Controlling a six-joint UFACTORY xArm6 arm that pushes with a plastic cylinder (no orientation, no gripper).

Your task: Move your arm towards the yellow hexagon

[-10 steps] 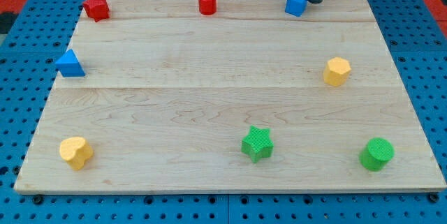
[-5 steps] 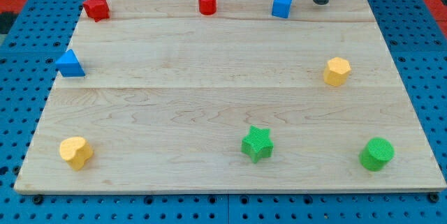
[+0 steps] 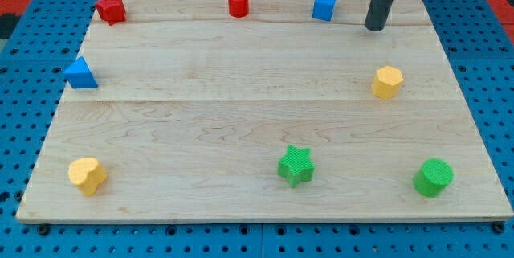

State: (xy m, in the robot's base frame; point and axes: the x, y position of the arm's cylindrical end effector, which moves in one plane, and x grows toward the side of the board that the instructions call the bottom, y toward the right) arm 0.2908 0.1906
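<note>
The yellow hexagon (image 3: 387,82) sits on the wooden board near the view's right edge, about mid-height. My tip (image 3: 374,27) is on the board above it, toward the view's top, a short gap away and slightly to the left. The dark rod rises from the tip out of the view's top. The blue cube (image 3: 324,6) lies to the left of my tip, apart from it.
A red cylinder (image 3: 238,3) and a red star-like block (image 3: 111,8) sit along the top edge. A blue triangle (image 3: 79,74) is at the left. A yellow heart-like block (image 3: 87,176), a green star (image 3: 295,166) and a green cylinder (image 3: 434,178) lie along the bottom.
My tip left the blue cube, which first slid a little left, and has moved down the view toward the yellow hexagon. The other blocks have not moved.
</note>
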